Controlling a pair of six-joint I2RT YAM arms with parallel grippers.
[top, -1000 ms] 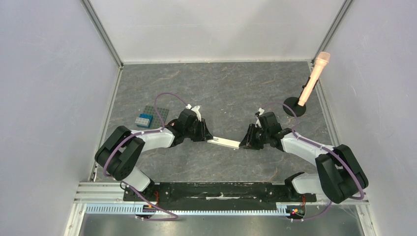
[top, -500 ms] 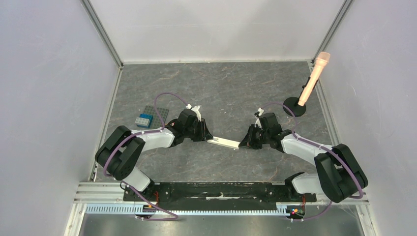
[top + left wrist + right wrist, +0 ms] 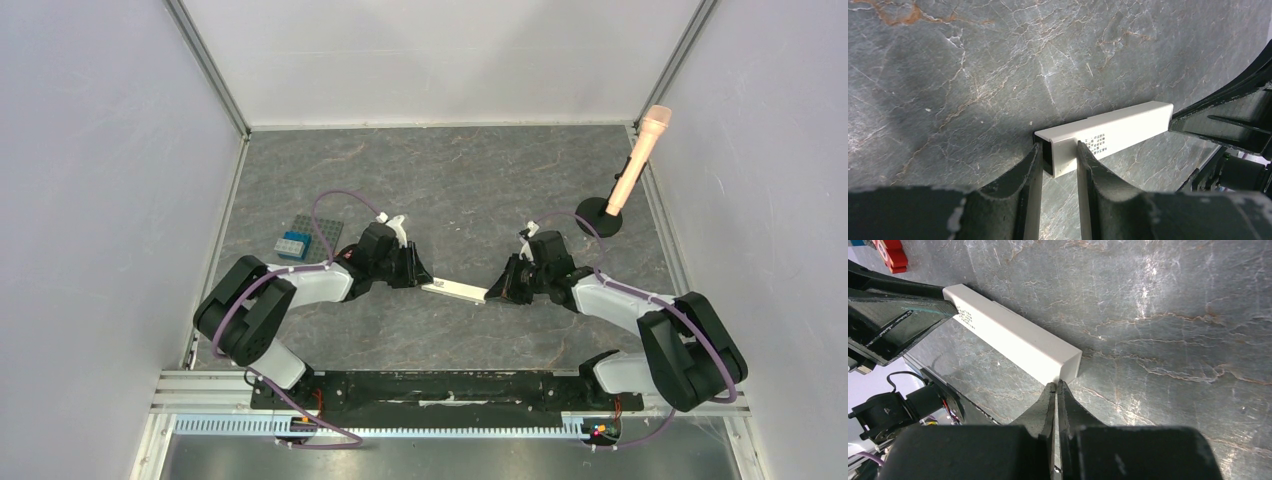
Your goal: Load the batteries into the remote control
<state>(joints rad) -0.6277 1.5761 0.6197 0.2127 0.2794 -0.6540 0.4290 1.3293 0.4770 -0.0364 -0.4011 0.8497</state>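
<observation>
Where the remote control lies, the microphone stands apart.

Remote: smooth matt white plastic, black print beside the left fingers. Fingers black, matt, edges scuffed grey. Table: grey veined stone-look, slight sheen.

Clad in white link shells between bulky black joint housings; looped with purple cables above the black base rail; tipped with matte black fingers, scuffed grey.
</observation>
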